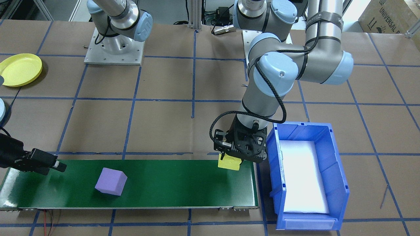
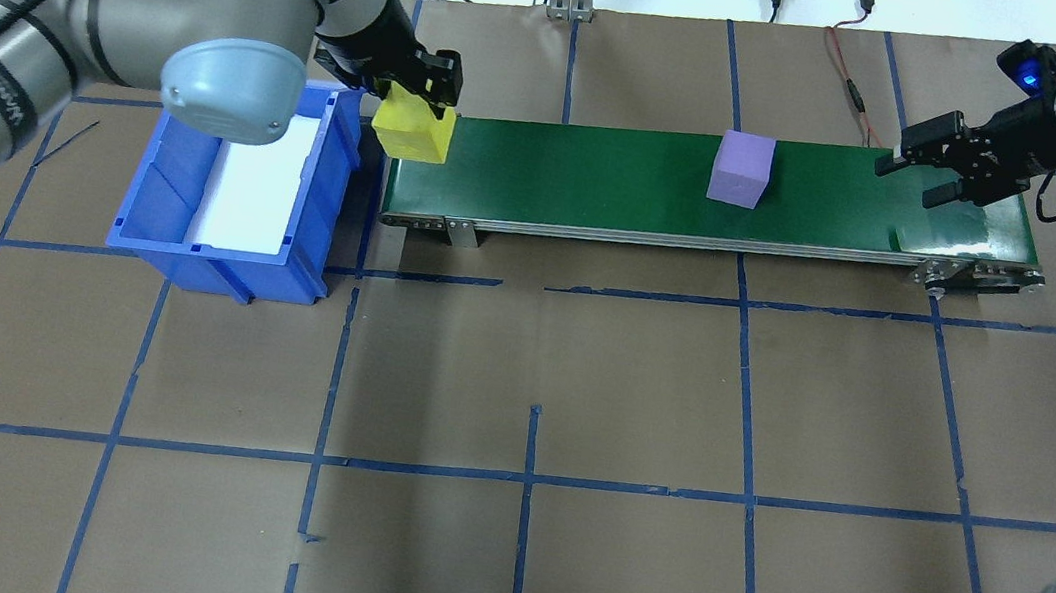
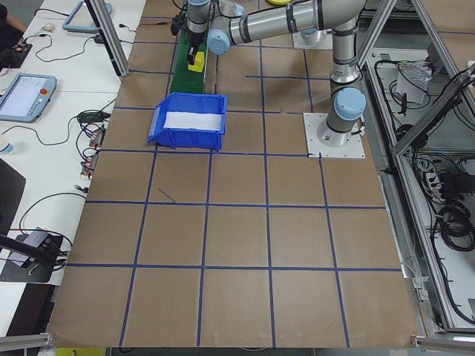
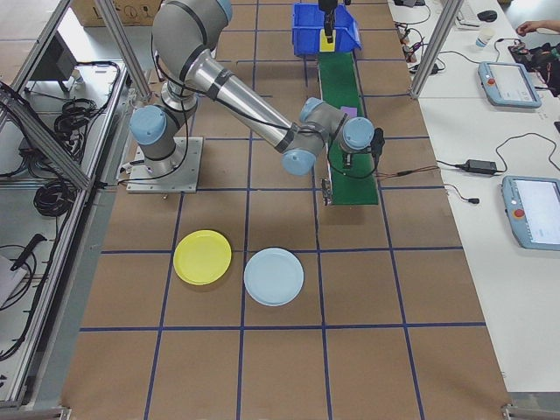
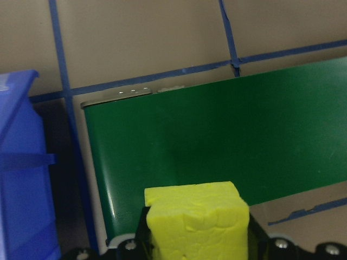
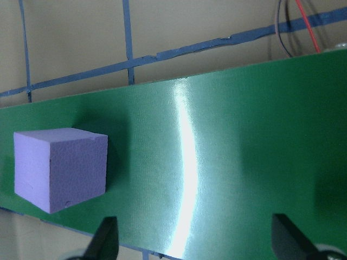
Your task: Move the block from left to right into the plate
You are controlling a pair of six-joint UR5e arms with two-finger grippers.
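**Q:** Where do the two blocks sit?

**A:** The left hand [image 2: 420, 90] is clamped on a yellow block [image 2: 413, 130], holding it over the end of the green conveyor belt [image 2: 603, 180] nearest the blue bin [image 2: 229, 189]. In the left wrist view the block fills the space between the fingers, with the belt's end below and the bin's wall at the frame's left edge. The block does not touch the belt. A purple block [image 2: 741, 168] rests on the belt, past its middle toward the other end, well apart from the yellow one.

**Q:** And the right hand?

**A:** The right hand [image 2: 917, 179] hovers over the belt's far end from the bin, its fingers spread wide and holding nothing. The right wrist view shows both fingertips [image 6: 105, 238] at the bottom of the frame, with the purple block lying beyond them on the belt, clear of either finger.

**Q:** Where is the plate?

**A:** The pale yellow plate [image 4: 202, 256] lies flat on the brown worktop [image 2: 537, 388], off the belt, on the robot's right side, near the base of the right arm. Just beside it sits a pale blue plate [image 4: 274, 276]; the two rims are close, though contact cannot be judged. Neither plate holds anything.

**Q:** What is in the bin?

**A:** A white liner [image 1: 303, 173] covers its floor.
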